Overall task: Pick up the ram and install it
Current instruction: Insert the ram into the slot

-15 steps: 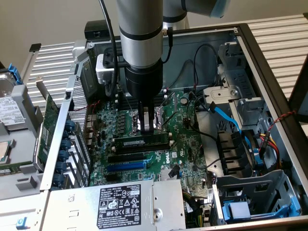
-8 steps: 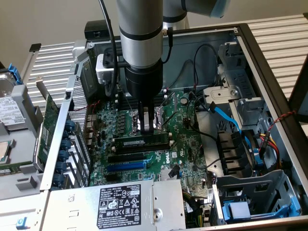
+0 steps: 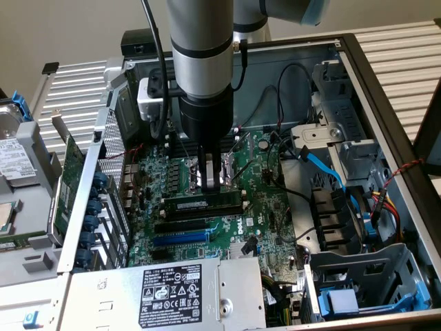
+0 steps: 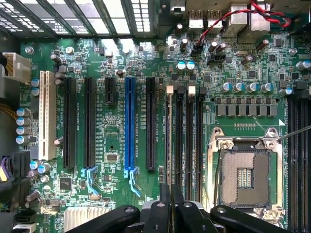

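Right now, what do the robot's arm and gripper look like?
The arm is a smooth silver-grey tube with black bands and a pale blue joint cap. A black cable runs alongside it to a white box at the wrist. The gripper has a round black body and black link bars joined by round pins.

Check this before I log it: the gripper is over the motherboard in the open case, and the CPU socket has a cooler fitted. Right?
One slip: the CPU socket has no cooler; the wrist view shows it open and bare. The gripper is indeed over the motherboard in the open case.
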